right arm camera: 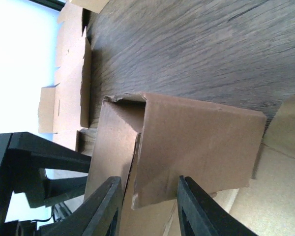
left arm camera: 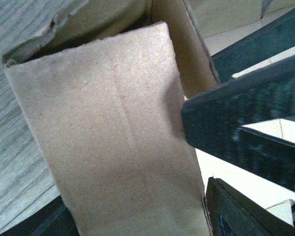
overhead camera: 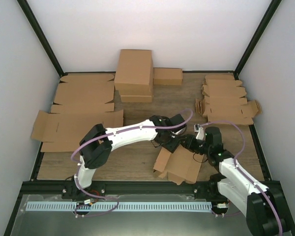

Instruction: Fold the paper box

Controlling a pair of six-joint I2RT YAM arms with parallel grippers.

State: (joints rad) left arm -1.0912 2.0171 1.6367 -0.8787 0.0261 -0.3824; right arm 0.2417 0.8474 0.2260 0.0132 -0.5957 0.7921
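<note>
My top camera looks down from high behind the near edge over the whole table (overhead camera: 132,167). Both wrist cameras press close to the paper box (right arm camera: 196,142), probably from opposite sides.

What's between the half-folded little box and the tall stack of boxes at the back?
From above, the left arm crosses between the paper box and the stack; beyond the arm there is only bare wooden table.
</note>
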